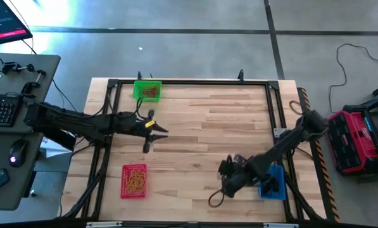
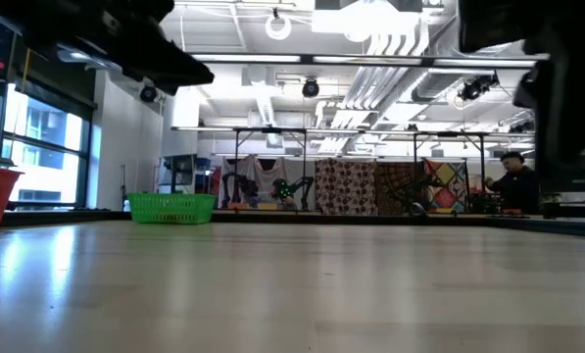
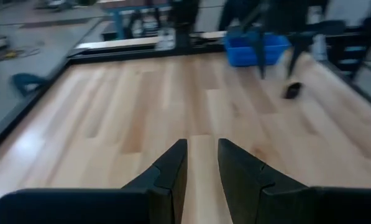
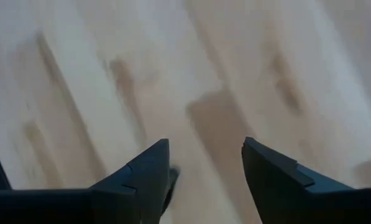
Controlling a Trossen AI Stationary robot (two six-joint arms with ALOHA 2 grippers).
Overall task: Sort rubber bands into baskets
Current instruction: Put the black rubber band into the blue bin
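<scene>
table (image 1: 195,139): pale wood planks; left gripper (image 3: 202,163) narrowly parted, empty; right gripper (image 4: 205,163) half open, empty

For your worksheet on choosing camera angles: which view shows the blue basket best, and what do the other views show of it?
The high view: the blue basket sits at the table's near right edge, partly under the right arm. The left wrist view shows it far off and blurred. The low view and right wrist view do not show it.
</scene>
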